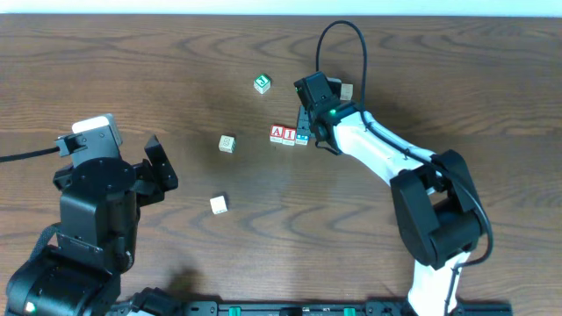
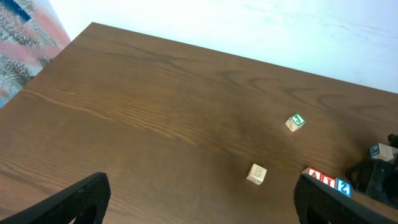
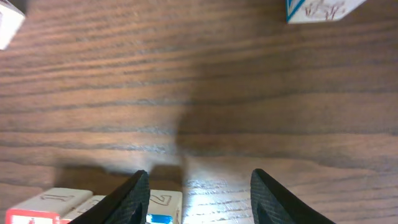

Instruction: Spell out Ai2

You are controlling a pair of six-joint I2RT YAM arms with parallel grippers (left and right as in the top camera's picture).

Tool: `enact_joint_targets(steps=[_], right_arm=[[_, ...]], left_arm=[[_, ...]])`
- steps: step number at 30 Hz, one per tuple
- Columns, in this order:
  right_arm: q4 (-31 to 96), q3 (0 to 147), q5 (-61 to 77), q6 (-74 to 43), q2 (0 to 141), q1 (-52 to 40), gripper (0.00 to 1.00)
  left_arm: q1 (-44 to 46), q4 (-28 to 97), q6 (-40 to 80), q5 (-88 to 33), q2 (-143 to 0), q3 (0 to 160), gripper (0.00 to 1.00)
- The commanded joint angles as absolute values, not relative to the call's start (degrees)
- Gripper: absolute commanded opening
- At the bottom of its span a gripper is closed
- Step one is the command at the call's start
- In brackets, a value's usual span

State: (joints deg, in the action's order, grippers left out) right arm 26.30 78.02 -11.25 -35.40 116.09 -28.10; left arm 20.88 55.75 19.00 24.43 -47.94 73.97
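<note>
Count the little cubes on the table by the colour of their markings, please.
Red cubes: 2
Blue cubes: 2
Green cube: 1
Pale cubes: 2
Total: 7

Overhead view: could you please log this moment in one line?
row: A block, I block, 2 block | right gripper: open over 2 block | left gripper: open, away

Wooden table (image 1: 176,53), green-printed block (image 1: 262,83), pale block (image 1: 227,143), white block (image 1: 219,204)
</note>
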Motion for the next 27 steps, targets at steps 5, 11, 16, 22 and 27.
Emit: enact_joint_targets(steps=[5, 11, 16, 22, 27], right_arm=[[26.59, 77.91, -11.31, -36.45, 117.34, -28.82, 0.51], [27.27, 77.91, -11.27, -37.91, 117.36, -28.95, 0.51], [28.03, 77.91, -11.29, -37.93, 117.34, -28.95, 0.51], [27.88, 77.91, -11.31, -38.33, 117.34, -28.95, 0.51], [27.2, 77.91, -11.0, -38.37, 117.34, -28.95, 0.51]], left_arm=[[20.86, 55.9, 18.2, 25.45, -47.99, 74.41, 0.96], [20.86, 55.9, 18.2, 25.45, -47.99, 74.41, 0.95], [20.86, 55.9, 18.2, 25.45, -47.99, 74.41, 0.95], [20.86, 55.9, 18.2, 25.45, -47.99, 74.41, 0.96], [20.86, 55.9, 18.2, 25.45, -47.99, 74.41, 0.95]])
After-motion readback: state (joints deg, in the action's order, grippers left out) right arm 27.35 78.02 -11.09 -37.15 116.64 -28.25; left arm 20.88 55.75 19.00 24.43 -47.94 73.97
